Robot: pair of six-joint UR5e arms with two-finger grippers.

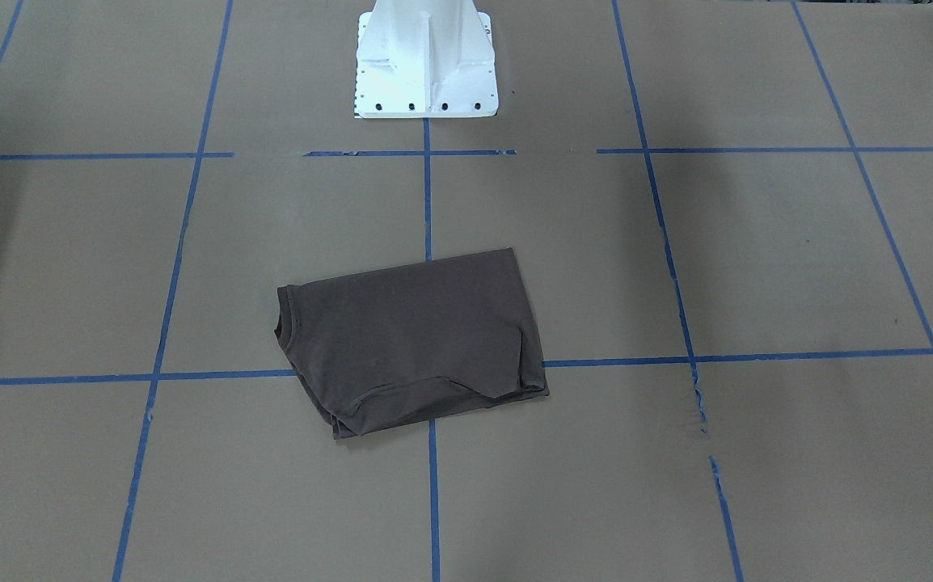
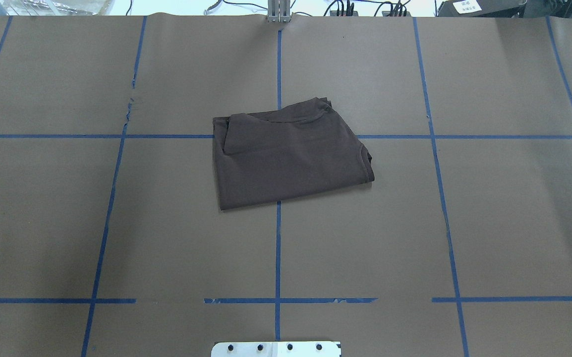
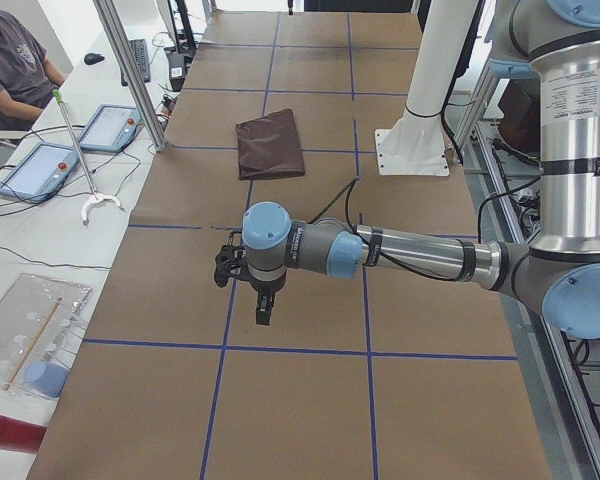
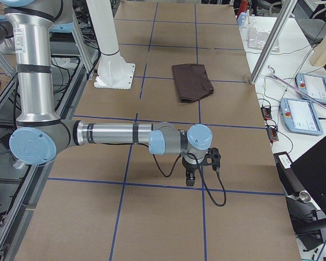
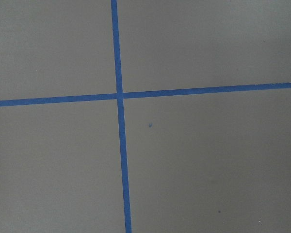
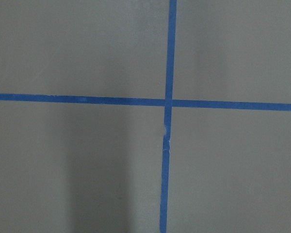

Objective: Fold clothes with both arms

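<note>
1. While both arms hung over bare brown paper (image 2: 117,223), the T-shirt (image 2: 291,156) lay folded into a compact rectangle, well apart from either gripper and roughly between the two.
2. The left gripper (image 3: 263,315) pointed down above the table. It showed only from the side, so I could not tell whether its jaws stood wide or narrow. Its wrist camera saw only paper and a tape cross (image 5: 119,95), with no cloth beneath it.
3. The right gripper (image 4: 190,178) hung the same way, its opening equally impossible to judge. Below it was another tape cross (image 6: 168,102).
4. The shirt looked light, soft and limp. It was not fragile, but its stacked layers would likely slide and sag open if lifted from a single point.
5. The collar (image 2: 368,163) faced the right gripper's side, and a loose turned-in flap (image 2: 246,131) faced the left gripper's side.
6. The best hold seemed to be one gripper on each corner of a single edge, pinching through all layers close to the paper.
</note>
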